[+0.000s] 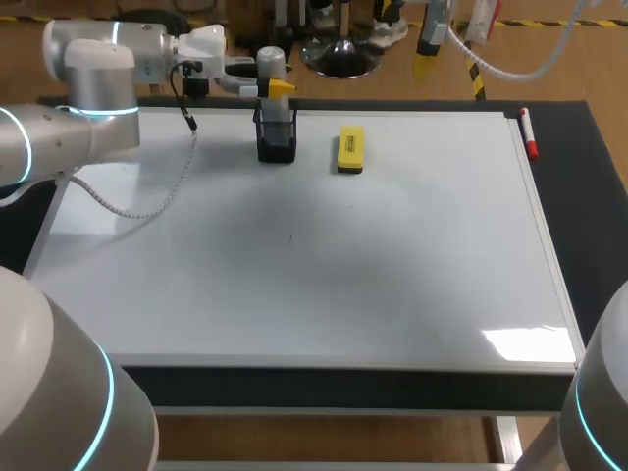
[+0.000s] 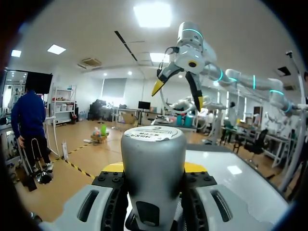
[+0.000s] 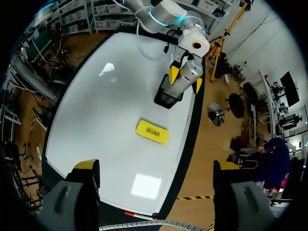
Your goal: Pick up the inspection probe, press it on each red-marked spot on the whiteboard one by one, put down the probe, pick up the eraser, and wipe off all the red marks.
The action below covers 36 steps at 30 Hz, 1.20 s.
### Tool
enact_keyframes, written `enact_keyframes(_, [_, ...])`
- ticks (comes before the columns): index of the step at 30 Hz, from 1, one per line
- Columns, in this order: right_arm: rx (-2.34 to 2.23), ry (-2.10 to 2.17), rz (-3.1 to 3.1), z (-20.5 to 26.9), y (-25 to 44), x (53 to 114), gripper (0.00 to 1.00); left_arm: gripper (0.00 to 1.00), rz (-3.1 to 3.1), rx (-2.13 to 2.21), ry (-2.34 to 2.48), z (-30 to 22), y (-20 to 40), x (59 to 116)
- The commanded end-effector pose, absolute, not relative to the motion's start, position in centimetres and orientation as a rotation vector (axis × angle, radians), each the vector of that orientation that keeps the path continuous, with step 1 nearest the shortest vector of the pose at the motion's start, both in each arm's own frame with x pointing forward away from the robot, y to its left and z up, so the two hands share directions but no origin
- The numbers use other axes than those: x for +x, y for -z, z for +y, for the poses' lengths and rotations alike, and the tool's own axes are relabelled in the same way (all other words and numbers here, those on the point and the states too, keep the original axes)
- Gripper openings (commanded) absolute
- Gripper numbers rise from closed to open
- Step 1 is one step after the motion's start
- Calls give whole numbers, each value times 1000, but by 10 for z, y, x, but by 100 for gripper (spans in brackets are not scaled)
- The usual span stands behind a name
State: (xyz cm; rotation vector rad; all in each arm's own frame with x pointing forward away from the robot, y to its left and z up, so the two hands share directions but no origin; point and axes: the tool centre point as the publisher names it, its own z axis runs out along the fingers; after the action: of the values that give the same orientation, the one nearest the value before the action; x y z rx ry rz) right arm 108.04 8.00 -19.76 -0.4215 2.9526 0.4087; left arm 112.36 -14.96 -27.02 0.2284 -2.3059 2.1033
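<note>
**Q:** Head view: where was the probe?
**A:** In the upper left of the frame, the left gripper (image 1: 277, 88) pinched the inspection probe (image 1: 270, 65) upright over the black holder (image 1: 277, 143), near the far edge of the whiteboard (image 1: 392, 285). The eraser (image 1: 350, 149) lay just right of the holder, and a marker pen (image 1: 528, 132) lay at the upper right. No red marks could be made out on the board.

**Q:** Left wrist view?
**A:** The probe's silver body sat between the fingers, clamped from both sides, with its flat cap towards the camera.

**Q:** Right wrist view?
**A:** The right gripper (image 3: 155, 166) hung high over the board, its fingers spread wide and holding nothing. The eraser lay ahead of it, nearer than the holder.

**Q:** How was the step best done?
**A:** The step was judged to be carrying the probe at its holder. The probe was best kept vertical and moved straight along the holder's axis, so that it neither snagged the rim nor tipped the holder towards the eraser. The grip needed to be firm throughout.
</note>
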Motion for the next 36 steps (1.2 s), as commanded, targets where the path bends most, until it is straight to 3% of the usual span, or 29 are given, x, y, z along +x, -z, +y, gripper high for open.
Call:
enact_keyframes(1, [-424, -404, 2954, 79, 197, 1080, 100, 0, -2300, 220, -2103, -150, 272, 1126])
enact_keyframes(16, [-424, -404, 2954, 79, 197, 1080, 100, 3, -2293, 221, -2087, -151, 280, 1125])
enact_keyframes(17, [-424, -404, 2954, 79, 197, 1080, 100, 22, -2293, 220, -2087, -151, 280, 1125])
enact_keyframes(20, [-424, -404, 2954, 79, 197, 1080, 100, 45, -2302, 221, -2087, -151, 279, 1123])
enact_keyframes(21, [-424, -404, 2954, 79, 197, 1080, 100, 84, -2304, 221, -2087, -150, 278, 1123])
enact_keyframes(22, [-424, -404, 2954, 79, 197, 1080, 100, 100, -2305, 221, -2089, -150, 278, 1123])
enact_keyframes(36, [-424, -404, 2954, 79, 197, 1080, 100, 100, -2332, 217, -2112, -138, 264, 1118])
